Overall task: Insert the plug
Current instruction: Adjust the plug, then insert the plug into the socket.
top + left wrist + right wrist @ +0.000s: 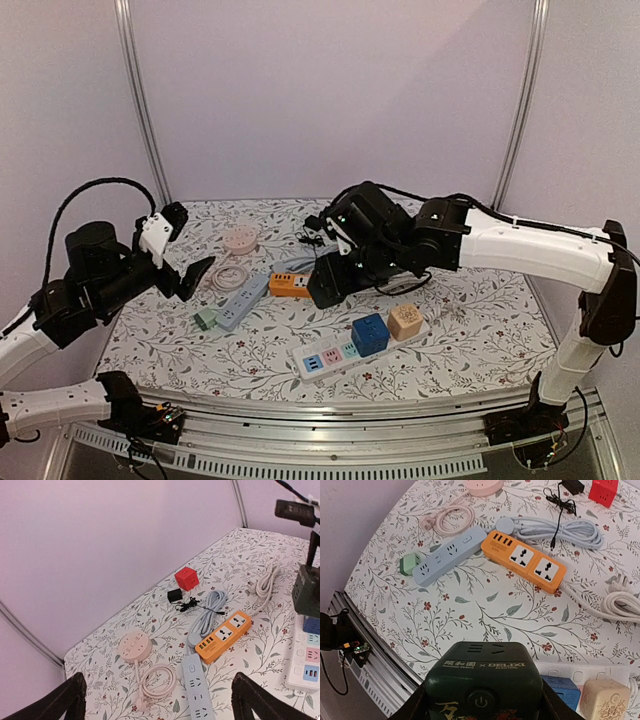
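Note:
My right gripper (325, 285) is shut on a dark green cube plug (484, 685) and holds it above the table, over the left part of the white power strip (322, 362). That strip carries a blue cube (369, 333) and a beige cube (405, 321). In the right wrist view the blue cube (561, 690) and beige cube (605, 700) sit right of the green cube. The left wrist view shows the green cube (307, 590) hanging over the strip (306, 672). My left gripper (195, 278) is open and empty, in the air at the table's left side.
An orange strip (290, 285) and a light blue strip (237, 305) with a pale green cube (206, 319) lie mid-table. A pink round socket (134, 646) with coiled cord, a red cube (186, 578), a black adapter (174, 595) and a white cable (625, 602) lie further back.

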